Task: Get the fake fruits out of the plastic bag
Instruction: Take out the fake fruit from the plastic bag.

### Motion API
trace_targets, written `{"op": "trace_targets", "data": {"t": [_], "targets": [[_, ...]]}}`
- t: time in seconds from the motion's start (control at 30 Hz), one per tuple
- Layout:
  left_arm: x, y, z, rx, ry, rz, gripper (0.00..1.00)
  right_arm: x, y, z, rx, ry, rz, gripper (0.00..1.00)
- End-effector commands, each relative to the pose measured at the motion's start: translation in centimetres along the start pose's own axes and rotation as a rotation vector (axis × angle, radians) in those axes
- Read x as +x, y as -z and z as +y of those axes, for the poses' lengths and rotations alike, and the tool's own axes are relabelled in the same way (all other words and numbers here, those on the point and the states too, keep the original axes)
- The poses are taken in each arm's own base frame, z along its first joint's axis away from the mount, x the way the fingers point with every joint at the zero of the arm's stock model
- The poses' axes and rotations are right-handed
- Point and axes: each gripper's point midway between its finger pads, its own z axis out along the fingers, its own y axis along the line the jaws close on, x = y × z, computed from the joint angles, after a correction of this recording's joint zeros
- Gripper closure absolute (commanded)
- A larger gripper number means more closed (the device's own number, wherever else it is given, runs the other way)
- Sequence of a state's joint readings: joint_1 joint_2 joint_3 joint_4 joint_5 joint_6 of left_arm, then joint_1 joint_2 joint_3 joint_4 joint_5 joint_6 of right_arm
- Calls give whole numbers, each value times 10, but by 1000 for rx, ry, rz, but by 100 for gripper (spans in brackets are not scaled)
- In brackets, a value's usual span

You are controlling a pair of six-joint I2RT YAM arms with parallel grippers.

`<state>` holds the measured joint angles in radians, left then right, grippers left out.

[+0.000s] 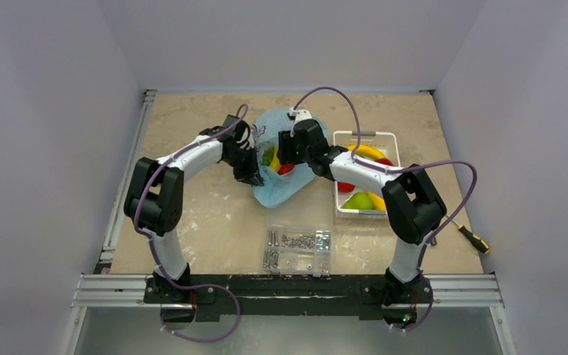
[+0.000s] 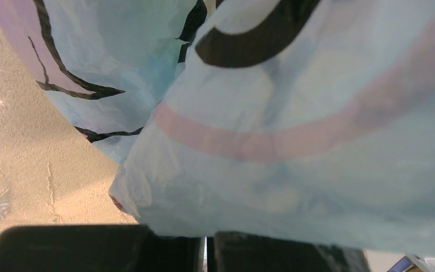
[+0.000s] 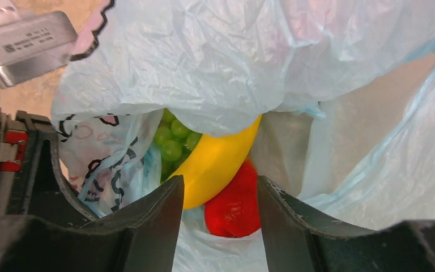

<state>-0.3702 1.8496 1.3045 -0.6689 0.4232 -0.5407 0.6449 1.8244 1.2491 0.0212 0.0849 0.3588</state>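
Inside plastic bag (image 3: pixel 204 68), yellow banana (image 3: pixel 218 161) beyond parted right fingers (image 3: pixel 147 226); left fingers (image 2: pixel 90 249) seemingly pinching bag.

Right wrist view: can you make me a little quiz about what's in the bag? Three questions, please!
1. True or false: the right gripper is shut on a fruit.
2. Pick one: inside the plastic bag, what lies between the green grapes and the red fruit? A) a yellow fruit B) an orange fruit C) a dark green fruit
3. Fill the gap: the white basket stands on the robot's ____ side of the plastic bag.

Key: 1 false, its fingers are apart and hold nothing. 2 A, the yellow fruit. 3 right.
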Motion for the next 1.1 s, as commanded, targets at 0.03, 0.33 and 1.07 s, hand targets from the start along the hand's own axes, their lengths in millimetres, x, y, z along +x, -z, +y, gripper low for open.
{"op": "trace_targets", "data": {"t": [0.03,0.33,1.07], "targets": [[-9,6,-16,37,-15,-27,100,14,-9,0,-16,-7,29,51],[-8,6,-17,43,-16,-25,100,48,-27,-12,20,45,107,49],[-7,3,-16,42,-9,-13,100,17,-25,-1,18,49,65,72]]}}
